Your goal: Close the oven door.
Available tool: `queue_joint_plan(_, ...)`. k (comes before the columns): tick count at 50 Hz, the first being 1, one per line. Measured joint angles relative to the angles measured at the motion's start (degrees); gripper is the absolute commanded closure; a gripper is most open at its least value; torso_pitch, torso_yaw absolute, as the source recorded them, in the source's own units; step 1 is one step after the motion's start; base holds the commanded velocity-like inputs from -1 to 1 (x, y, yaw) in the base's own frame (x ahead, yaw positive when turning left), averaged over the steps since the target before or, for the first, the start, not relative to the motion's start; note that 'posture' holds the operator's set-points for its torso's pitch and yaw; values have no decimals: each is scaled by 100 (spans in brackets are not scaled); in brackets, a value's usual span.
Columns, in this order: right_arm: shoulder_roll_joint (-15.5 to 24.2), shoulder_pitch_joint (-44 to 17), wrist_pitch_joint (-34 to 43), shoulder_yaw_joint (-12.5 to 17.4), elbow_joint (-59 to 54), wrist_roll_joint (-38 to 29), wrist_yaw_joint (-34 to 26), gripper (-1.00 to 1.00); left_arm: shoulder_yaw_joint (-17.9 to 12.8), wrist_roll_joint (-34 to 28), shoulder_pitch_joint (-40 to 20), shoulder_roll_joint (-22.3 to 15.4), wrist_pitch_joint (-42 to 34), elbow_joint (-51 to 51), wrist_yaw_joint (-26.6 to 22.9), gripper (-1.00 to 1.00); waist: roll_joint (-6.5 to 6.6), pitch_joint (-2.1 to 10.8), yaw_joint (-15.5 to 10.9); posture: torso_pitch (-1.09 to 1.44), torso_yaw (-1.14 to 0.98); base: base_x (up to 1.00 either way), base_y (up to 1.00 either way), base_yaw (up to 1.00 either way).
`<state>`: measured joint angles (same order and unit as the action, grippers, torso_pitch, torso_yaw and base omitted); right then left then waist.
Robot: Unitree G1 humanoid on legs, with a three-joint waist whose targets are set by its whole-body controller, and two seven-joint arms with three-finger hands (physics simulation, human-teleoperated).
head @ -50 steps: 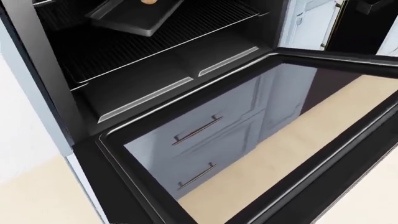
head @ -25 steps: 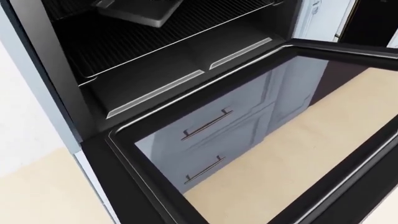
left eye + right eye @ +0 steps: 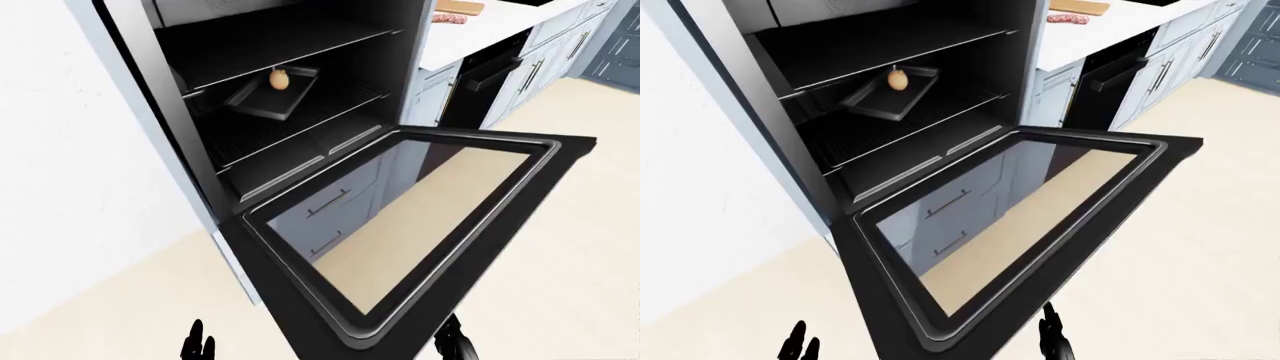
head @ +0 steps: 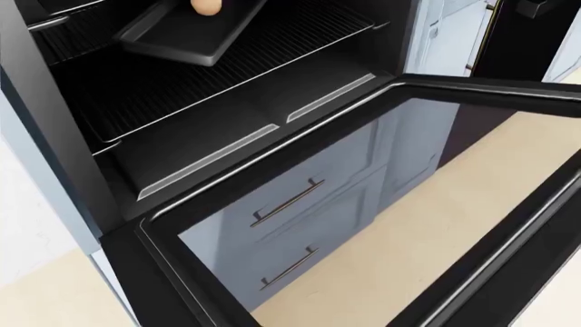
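Oven door: hinged down, lying open and roughly level, projecting from the oven cavity toward the bottom of the eye views. Its glass pane is see-through, showing the drawer fronts and floor. Not yet closed.

Left hand: only dark fingertips show at the bottom edge of the left-eye view, left of the door's near corner, apart from it. Holds nothing; how far the fingers are spread cannot be told.

Right hand: fingertips rise just beside the door's free edge near the bottom of the right-eye view. Nothing is held; whether they touch the door, and how open the hand is, cannot be told.

Contents: baking tray on the oven rack, set askew, carrying a small pale rounded item. Both sit well inside the cavity.

Surroundings: white worktop at upper right with a cutting board at its far edge; a dark appliance beneath it; blue-grey cabinets beyond.

Risks, as judged: a lift applied at one corner only may let the fingers slip off the smooth rim and the door drop back. Fingers left between door and frame could be pinched. The tray looks clear of the door's swing; nothing visible obstructs it.
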<state>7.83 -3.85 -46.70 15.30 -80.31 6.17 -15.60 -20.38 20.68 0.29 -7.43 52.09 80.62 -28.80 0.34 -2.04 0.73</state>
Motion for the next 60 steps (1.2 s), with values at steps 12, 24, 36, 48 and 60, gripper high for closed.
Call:
queue_joint_plan(12,9,-3,3,11,1,26,1,-100,1,15,-22,-5,-15,-1,-24,-100,43,-19,31,0,0,0,0,-18)
queue_joint_plan(24,2,-31,-7,-23,32,19,-3,-100,-27,27,-36,-21,-26,1,-27,-100,35,16,40,0,0,-3,0,-25)
queue_joint_plan(36,-17,-5,14,-8,1,31,-30,-100,-16,24,-20,-17,-12,-6,-19,-100,-29,-20,78,0,0,-12,0,-40)
queue_joint_plan(48,36,-1,11,35,14,73,-39,-100,14,50,-39,22,-27,10,-80,-100,133,-94,74,0,0,-12,0,-32)
queue_joint_plan(60,-24,-34,44,27,14,124,-254,-100,-7,100,-41,-15,-29,3,-43,-100,-73,-26,-4,0,0,0,0,0)
